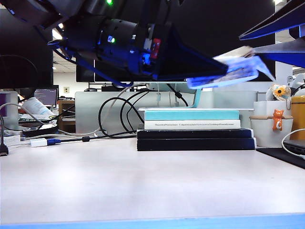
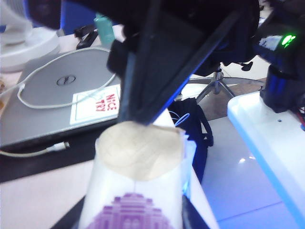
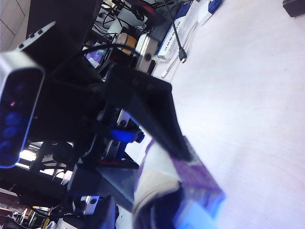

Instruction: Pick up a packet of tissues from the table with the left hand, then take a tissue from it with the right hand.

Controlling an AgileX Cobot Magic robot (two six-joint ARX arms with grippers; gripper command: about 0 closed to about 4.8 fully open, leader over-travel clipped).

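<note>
The packet of tissues [image 1: 223, 76] hangs high above the table [image 1: 143, 181], over the books. My left gripper [image 1: 209, 71] is shut on it from the left. In the left wrist view the packet [image 2: 136, 195] shows its purple patch, and a cream tissue [image 2: 140, 150] bulges out of its opening. My right gripper [image 2: 138, 119] comes in from the right, its two dark fingers still open at the tissue's far edge. In the exterior view the right gripper [image 1: 251, 48] meets the pale tissue [image 1: 234, 53] just above the packet. The right wrist view shows the packet [image 3: 198, 176] and tissue [image 3: 157, 179] close up.
A stack of books [image 1: 193, 129] lies at the back of the table under the packet. A white mug with an orange cat figure [image 1: 271, 129] stands to their right. Black cables [image 1: 114, 114] loop at the back left. A closed silver laptop [image 2: 57, 105] lies beyond.
</note>
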